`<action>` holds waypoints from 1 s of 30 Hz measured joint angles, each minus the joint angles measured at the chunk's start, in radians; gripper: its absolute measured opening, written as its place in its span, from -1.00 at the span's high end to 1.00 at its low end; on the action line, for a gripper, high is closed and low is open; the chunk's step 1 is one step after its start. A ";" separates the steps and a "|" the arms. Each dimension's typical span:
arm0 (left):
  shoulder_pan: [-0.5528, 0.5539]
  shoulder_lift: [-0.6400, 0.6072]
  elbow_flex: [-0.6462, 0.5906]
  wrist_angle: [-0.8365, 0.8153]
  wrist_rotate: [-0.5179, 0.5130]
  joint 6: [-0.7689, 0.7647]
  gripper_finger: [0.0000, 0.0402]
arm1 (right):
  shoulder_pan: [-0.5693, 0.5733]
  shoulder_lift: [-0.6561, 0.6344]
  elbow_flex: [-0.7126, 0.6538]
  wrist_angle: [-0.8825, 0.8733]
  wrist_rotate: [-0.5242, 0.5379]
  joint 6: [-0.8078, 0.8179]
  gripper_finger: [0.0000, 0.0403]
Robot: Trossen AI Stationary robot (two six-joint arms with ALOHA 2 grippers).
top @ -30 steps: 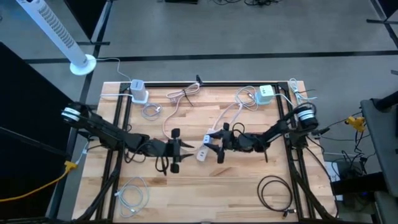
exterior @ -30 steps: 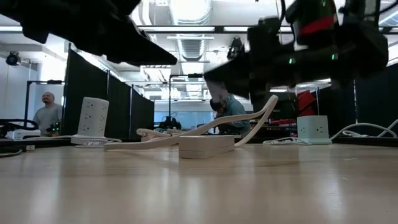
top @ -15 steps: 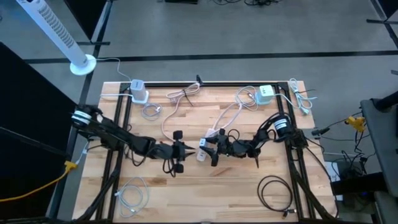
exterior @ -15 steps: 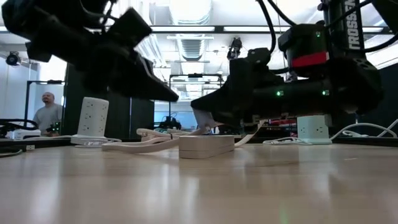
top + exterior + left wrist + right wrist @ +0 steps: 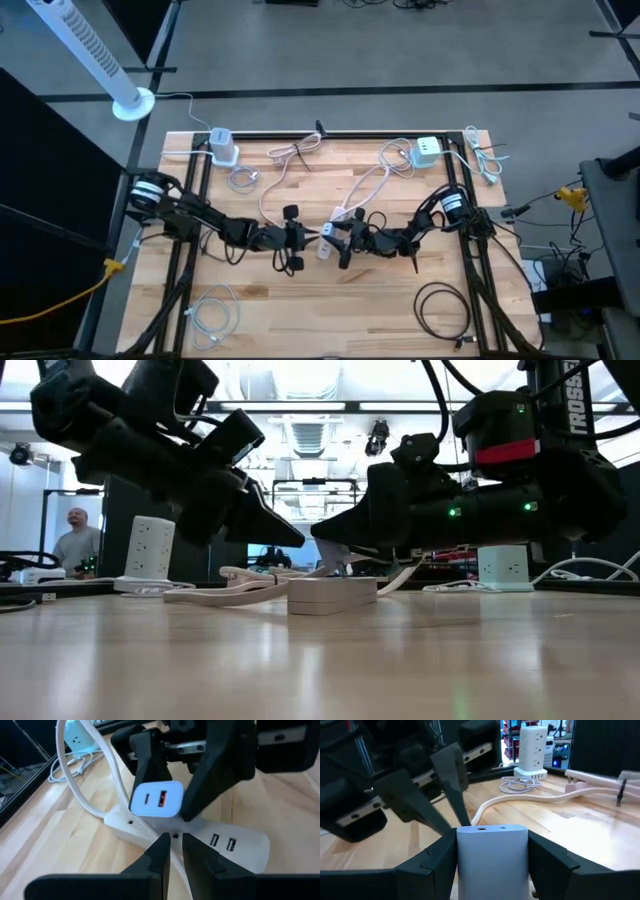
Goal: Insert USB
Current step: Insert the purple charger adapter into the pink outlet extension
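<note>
I work at a big wooden table [image 5: 250, 310]. My two dark arms meet near the middle of it. Under them a long white power strip [image 5: 235, 845] lies flat on the wood, and its white cord curls away behind it.

My right gripper [image 5: 338, 240] squeezes a white charger block [image 5: 492, 855] from both sides. It holds the block just above the strip. The block's two small USB holes [image 5: 155, 799] face my left gripper [image 5: 175, 840]. My left fingers are pinched nearly together with only a thin slit between them. I see no plug in them, so I cannot tell what I would push in.

Here is what could go wrong. My left fingertips are very near the block. If I push forward and I am not lined up, I could knock the block crooked in my right grip. I could also bump the strip and slide it away. A plug that comes in tilted would jam at the hole's edge.

A second ago my left arm was farther back and its fingers were spread wider. Now it is closer in and they are pinched. My right arm reached out longer then and held the block higher. Now it is folded and low.
</note>
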 joint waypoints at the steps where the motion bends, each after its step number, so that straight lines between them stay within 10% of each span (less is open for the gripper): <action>1: 0.000 -0.005 0.000 0.001 0.000 0.004 0.81 | 0.000 0.000 0.000 -0.001 0.000 -0.004 0.05; 25: 0.000 -0.033 -0.004 -0.020 0.002 0.004 0.81 | 0.054 -0.011 -0.044 -0.049 0.076 -0.020 0.05; 30: -0.017 -0.024 0.050 -0.015 0.166 -0.012 0.81 | 0.050 -0.013 -0.100 0.030 0.074 -0.003 0.05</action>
